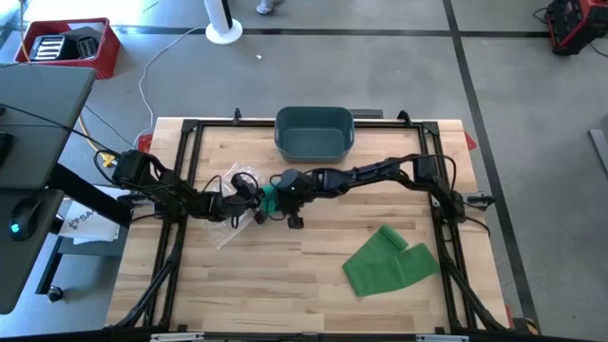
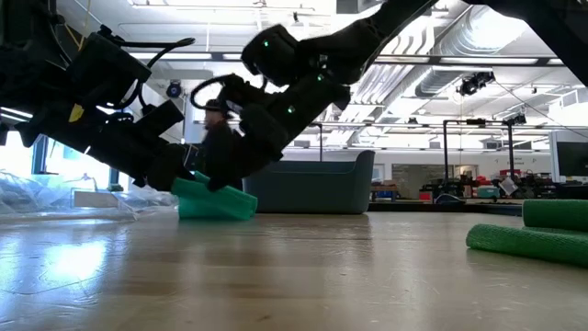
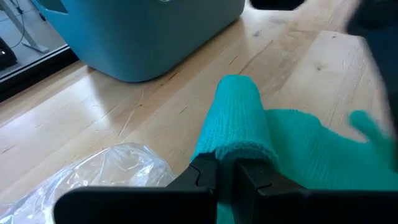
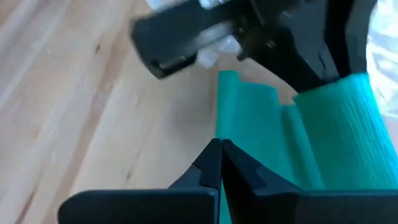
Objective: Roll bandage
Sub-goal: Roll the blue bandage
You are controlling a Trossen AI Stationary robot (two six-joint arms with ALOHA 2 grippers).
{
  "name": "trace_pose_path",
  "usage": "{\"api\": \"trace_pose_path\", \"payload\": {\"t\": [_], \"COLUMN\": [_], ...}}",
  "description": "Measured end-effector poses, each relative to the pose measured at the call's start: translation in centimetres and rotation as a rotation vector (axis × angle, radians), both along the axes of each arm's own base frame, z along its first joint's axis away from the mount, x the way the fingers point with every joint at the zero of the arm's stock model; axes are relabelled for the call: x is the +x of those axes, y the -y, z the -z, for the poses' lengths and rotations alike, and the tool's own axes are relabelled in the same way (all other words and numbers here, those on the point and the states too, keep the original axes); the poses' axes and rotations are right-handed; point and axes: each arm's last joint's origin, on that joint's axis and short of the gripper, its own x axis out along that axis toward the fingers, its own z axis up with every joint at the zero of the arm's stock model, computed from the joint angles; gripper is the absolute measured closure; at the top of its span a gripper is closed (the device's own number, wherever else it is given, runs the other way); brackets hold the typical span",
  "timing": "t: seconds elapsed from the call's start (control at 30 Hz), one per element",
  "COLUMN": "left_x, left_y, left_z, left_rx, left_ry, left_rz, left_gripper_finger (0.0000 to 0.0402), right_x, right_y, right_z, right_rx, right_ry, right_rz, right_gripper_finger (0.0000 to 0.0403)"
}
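Pinching the teal bandage (image 1: 269, 198) near the table's (image 1: 313, 285) middle, left gripper (image 1: 249, 201) and right gripper (image 1: 277, 194) jaws are pressed together on it.

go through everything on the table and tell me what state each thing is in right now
teal bandage: partly rolled, loose tail spread flat
left pincer: shut on the roll's end
right pincer: shut at the tail's edge
green bandage: unrolled, lying loose
bin: upright, looks empty
plastic wrapper: crumpled
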Motion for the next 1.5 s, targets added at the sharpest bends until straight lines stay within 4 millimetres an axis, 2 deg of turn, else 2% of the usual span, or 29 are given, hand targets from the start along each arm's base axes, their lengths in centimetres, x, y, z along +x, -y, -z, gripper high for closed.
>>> {"api": "trace_pose_path", "payload": {"t": [0.1, 0.2, 0.43, 0.67, 0.9, 1.03, 1.17, 1.5], "left_x": [0.0, 0.0, 0.0, 0.0, 0.0, 0.0, -0.1, -0.3], "left_y": [0.0, 0.0, -0.1, -0.1, 0.4, 0.5, 0.4, 0.3], "left_z": [0.0, 0.0, -0.1, -0.1, -0.1, -0.1, -0.1, 0.2], "left_rx": [0.002, 0.006, 0.015, 0.007, 0.002, 0.001, 0.002, 0.026], "left_ry": [0.000, 0.000, 0.018, 0.025, 0.025, 0.024, 0.023, -0.017], "left_rz": [-0.002, -0.010, -0.050, -0.052, -0.025, -0.018, -0.022, -0.055], "left_gripper_finger": [0.0392, 0.0392, 0.0392, 0.0392, 0.0392, 0.0392, 0.0392, 0.0392], "right_x": [-0.2, -0.6, -1.2, -1.1, -0.6, -0.3, -1.1, -2.3], "right_y": [0.2, -0.4, -1.8, -1.8, -1.3, 0.6, 1.6, -0.2], "right_z": [0.1, 0.4, 1.0, 1.1, 0.3, -0.1, 1.1, 3.1], "right_rx": [0.047, 0.057, -0.061, -0.210, -0.146, -0.085, -0.072, -0.101], "right_ry": [-0.015, -0.053, -0.110, -0.123, -0.085, -0.046, -0.076, -0.111], "right_rz": [-0.045, -0.132, -0.270, -0.196, -0.199, -0.106, -0.072, -0.155], "right_gripper_finger": [0.0402, 0.0402, 0.0402, 0.0397, 0.0342, 0.0329, 0.0339, 0.0392]}}
